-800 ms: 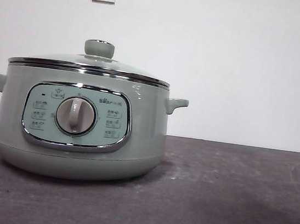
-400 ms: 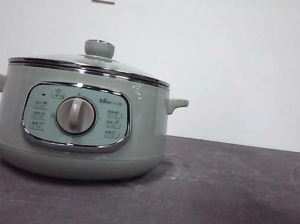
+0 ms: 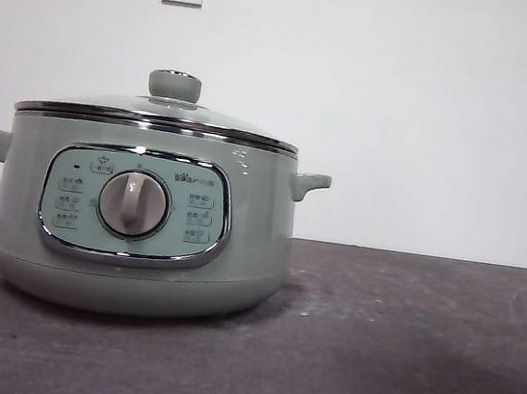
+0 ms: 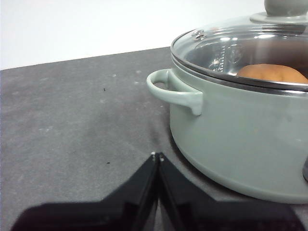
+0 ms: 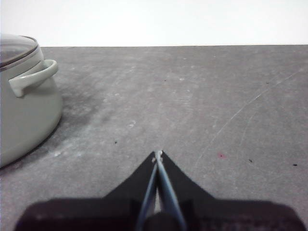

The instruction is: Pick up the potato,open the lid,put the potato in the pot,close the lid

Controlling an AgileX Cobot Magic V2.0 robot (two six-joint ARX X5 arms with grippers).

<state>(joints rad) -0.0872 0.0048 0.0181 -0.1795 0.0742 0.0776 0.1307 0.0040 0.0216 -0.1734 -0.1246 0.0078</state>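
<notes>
Dark desk (image 5: 202, 106), white wall. Left claw (image 4: 157, 156) and right claw (image 5: 158, 154) rest clenched, empty, flanking the pot (image 3: 143, 230). Lid (image 4: 240, 48) seated, potato (image 4: 272, 73) inside; best left untouched.

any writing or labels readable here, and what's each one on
"Bear": brand mark, only roughly legible, on the pot's front panel, upper right of the dial.
Small icons with captions beside the dial: too small to read.
Scale marks seen through the lid in the left wrist view: blurred, unreadable.
</notes>
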